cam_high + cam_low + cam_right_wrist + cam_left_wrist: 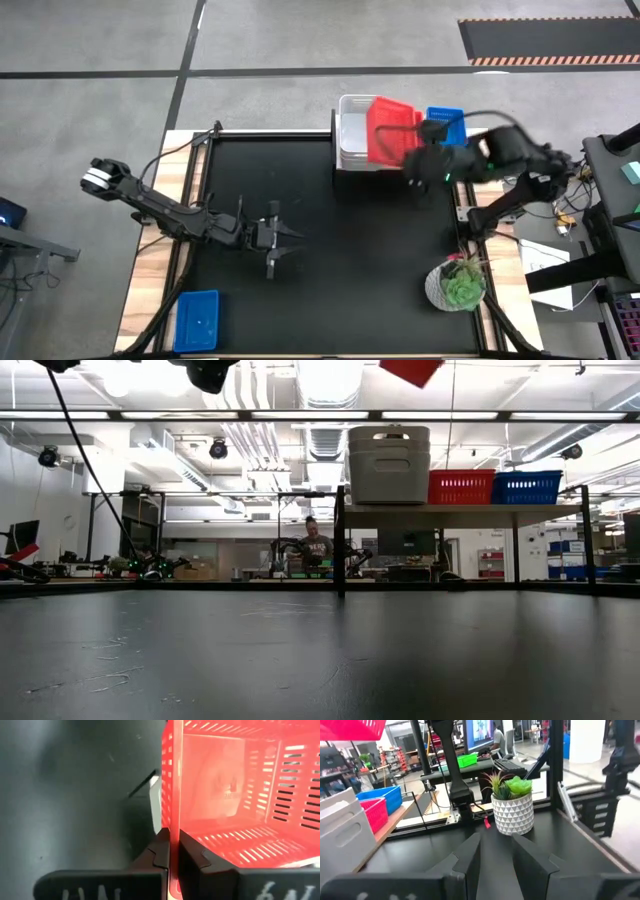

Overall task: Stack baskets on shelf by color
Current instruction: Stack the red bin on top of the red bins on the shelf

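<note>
My right gripper (410, 150) is shut on a red basket (390, 128), held high over the shelf (460, 515); the basket's corner shows at the top of the low view (410, 370). On the shelf stand a stack of white baskets (389, 463), red baskets (461, 487) and blue baskets (525, 487), each on its base. One blue basket (197, 320) rests on the table at the near left. My left gripper (280, 248) is open and empty over the middle of the table. My right gripper pinches one side wall of the red basket at its rim (172, 820), one finger inside the basket and one outside. The basket is lifted clear above the shelf and looks tilted in the low view.
A round white pot with a green plant (455, 285) stands near the table's right edge, also in the left wrist view (512, 807). The table between the left gripper and the shelf is bare black top (330, 220). A person sits in the room beyond the table (316, 545).
</note>
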